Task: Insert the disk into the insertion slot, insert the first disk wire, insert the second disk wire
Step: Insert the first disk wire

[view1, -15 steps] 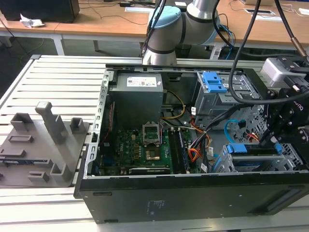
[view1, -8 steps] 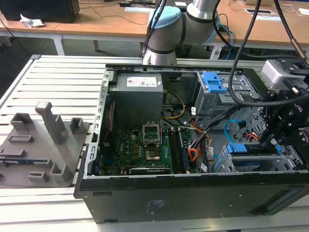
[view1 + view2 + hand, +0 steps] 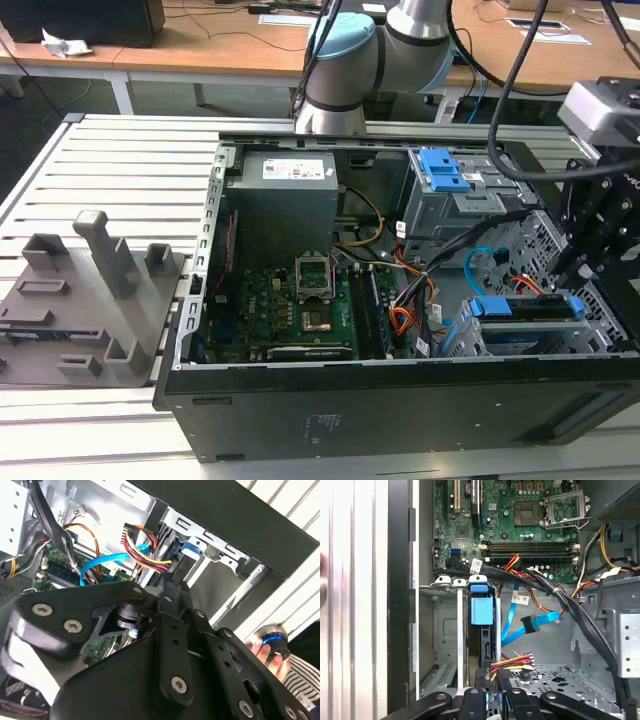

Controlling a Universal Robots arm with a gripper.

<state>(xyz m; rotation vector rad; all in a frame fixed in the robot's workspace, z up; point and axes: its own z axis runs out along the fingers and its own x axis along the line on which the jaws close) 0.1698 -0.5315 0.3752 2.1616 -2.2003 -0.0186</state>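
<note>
Between the drawn-together fingers of the gripper (image 3: 492,694) sits what looks like the black plug of the first wire (image 3: 512,663). It is pinched right at the rear edge of the disk (image 3: 481,611), whose blue carrier stands edge-on just ahead of the fingertips, seated inside the slot (image 3: 459,630). Just beyond the fingers and off to one side, the second wire (image 3: 511,617) hangs in a loose light-blue loop, its dark plug free and apart from the disk; farther out lies the motherboard (image 3: 520,530).
</note>
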